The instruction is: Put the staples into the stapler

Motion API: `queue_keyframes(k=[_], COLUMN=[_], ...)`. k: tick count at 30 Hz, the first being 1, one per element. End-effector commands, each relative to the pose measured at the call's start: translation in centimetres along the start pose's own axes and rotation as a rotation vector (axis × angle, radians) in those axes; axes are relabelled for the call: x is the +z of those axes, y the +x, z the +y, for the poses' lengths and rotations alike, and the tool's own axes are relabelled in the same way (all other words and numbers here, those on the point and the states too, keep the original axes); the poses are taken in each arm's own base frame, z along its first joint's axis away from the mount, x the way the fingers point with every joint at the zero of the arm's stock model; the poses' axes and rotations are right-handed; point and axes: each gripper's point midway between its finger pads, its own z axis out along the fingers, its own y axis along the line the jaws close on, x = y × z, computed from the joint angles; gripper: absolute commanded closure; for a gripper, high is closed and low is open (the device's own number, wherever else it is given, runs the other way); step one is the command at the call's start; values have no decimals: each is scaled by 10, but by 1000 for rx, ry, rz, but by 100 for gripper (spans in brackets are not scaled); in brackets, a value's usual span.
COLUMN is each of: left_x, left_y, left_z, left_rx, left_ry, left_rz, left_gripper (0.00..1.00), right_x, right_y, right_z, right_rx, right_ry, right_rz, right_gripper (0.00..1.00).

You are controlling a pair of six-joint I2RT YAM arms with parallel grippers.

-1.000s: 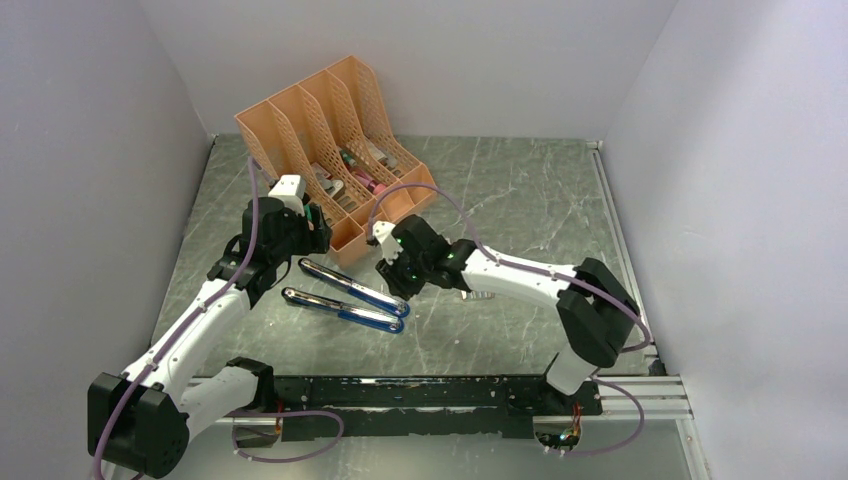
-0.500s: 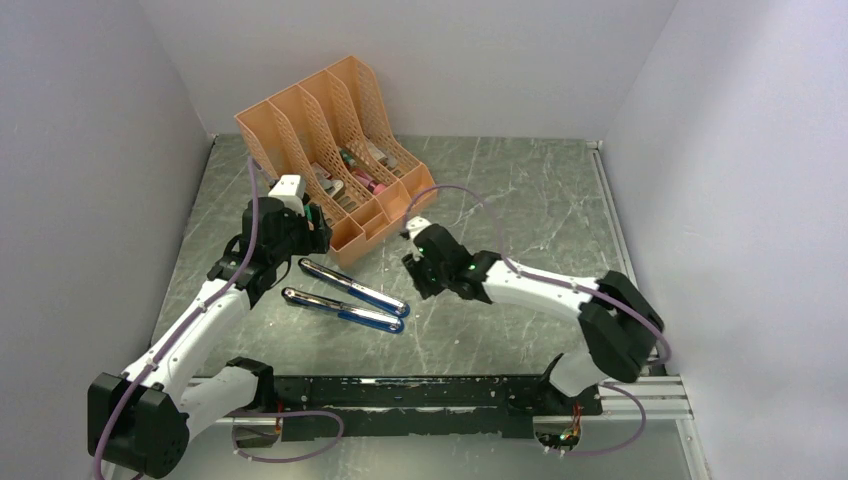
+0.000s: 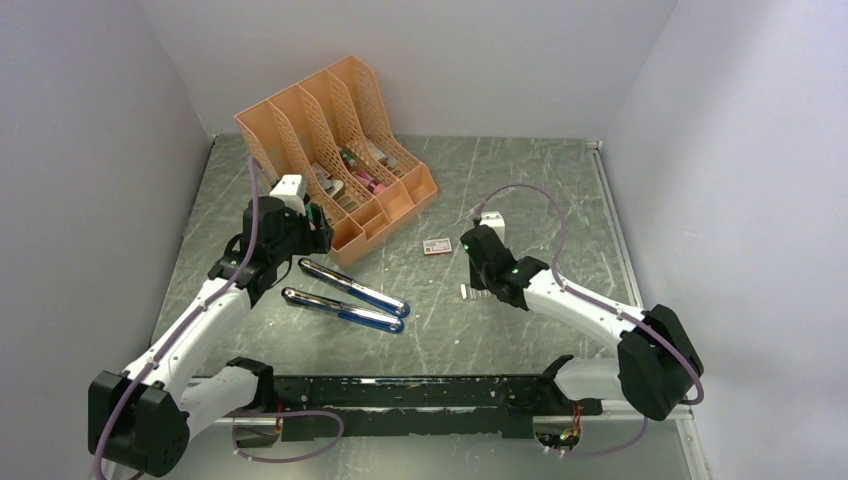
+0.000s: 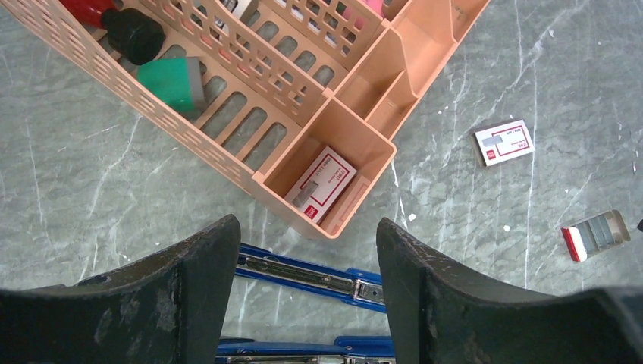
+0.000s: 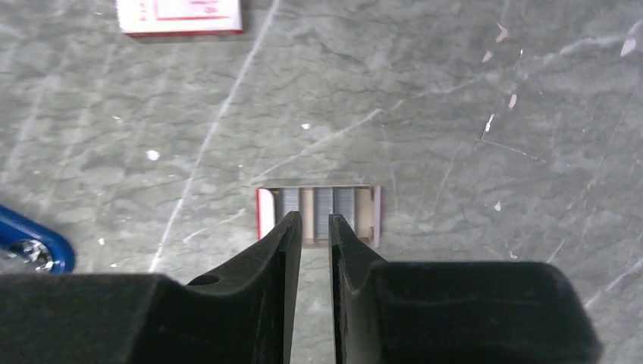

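The staples [image 5: 318, 203] lie as silvery strips in a small open tray [image 5: 264, 212] on the table [image 5: 455, 114]. They are near the white-and-red box [image 5: 180, 17] and well apart from the stapler [image 3: 350, 297], which lies opened out. The right gripper [image 5: 314, 221] hangs right over the tray, its jaws drawn almost together with only a thin slit between them and nothing in it. The left gripper [image 4: 307, 231] stands wide and empty above the stapler, beside the organizer [image 4: 227, 144].

The strips are probably very light and stiff, but brittle: a strip is likely to snap if it is bent or squeezed hard. The smooth metal looks slippery, so a shallow pinch may let it slide out. The best hold is likely across the two long sides of one strip, near its middle, with a gentle squeeze. For that the jaws would first need to part wider than a strip. The tray looks light too and may shift or lift along with the strip.
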Motion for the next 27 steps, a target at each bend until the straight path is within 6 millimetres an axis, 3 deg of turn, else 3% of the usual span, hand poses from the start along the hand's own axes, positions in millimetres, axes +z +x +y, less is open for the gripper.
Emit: queue_keyframes(k=[1, 11, 27], left_x=[0, 1, 0], left_y=[-27, -26, -26], left_z=[-8, -6, -6], left_rx=[-6, 0, 1], left_ry=[34, 26, 26], left_rz=[-69, -64, -67], left_gripper=[30, 29, 29], right_x=[11, 26, 32], right_y=[18, 32, 48], right_z=[-13, -20, -32], right_rx=[45, 68, 85], right_ry=[10, -38, -1], right_rz=[76, 154, 220], right_gripper=[77, 80, 82])
